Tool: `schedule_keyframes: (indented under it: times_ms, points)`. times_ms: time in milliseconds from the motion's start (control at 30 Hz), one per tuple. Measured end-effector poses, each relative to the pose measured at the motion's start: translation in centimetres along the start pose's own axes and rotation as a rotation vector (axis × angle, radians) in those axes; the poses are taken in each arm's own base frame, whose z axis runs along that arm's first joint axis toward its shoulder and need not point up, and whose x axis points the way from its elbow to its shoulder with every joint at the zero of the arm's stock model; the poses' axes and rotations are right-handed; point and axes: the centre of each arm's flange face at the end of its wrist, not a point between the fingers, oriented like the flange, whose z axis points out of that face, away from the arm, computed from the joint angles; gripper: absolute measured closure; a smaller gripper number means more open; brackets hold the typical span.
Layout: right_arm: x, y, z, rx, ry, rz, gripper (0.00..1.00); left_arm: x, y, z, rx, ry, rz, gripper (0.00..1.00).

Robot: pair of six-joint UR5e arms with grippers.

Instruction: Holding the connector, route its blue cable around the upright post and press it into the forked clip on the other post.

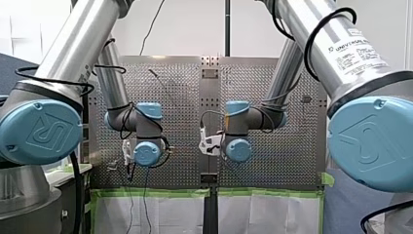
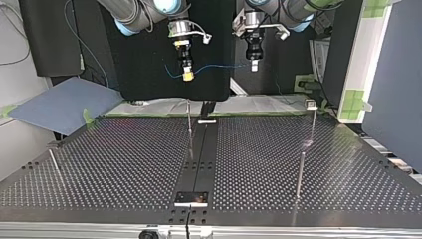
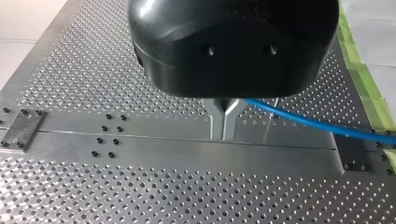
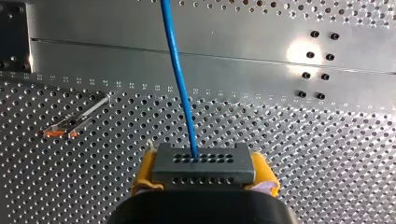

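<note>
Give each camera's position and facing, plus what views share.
Front: behind the arms, over the table; both arms show.
Top: across the table, facing them; my right hand, my left hand show.
Left wrist: on that arm, looking down; black hand shows.
Right wrist: likewise; yellow pads hold the connector.
Shared: blue cable, top and wrist views.

The cable (image 4: 180, 79) is bright blue. It enters a dark grey connector (image 4: 204, 163) with rows of small holes, between the right gripper's (image 4: 204, 173) yellow pads (image 4: 145, 169). The left gripper (image 3: 223, 133) is glossy black with bare metal fingers (image 3: 215, 120). Under both, the table (image 3: 93, 196) is silver-grey, evenly dotted with holes. Beside the right gripper stands a post (image 4: 74, 122) with what seems an orange tip.
</note>
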Motion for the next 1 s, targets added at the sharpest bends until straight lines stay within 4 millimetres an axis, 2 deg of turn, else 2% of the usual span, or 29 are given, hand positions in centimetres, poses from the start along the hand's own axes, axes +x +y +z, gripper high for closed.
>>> schedule_keyframes:
  times_ms: [800,1000]
  points:
    - [0.0,0.0,0.0,0.0,-0.001,0.0,1.0,0.0,0.0,0.0,0.0,0.0,0.001,1.0]
    - [-0.7,-0.9,-0.3,0.018,-0.017,-0.01,1.0,1.3,0.2,-0.2,-0.001,0.026,0.023,1.0]
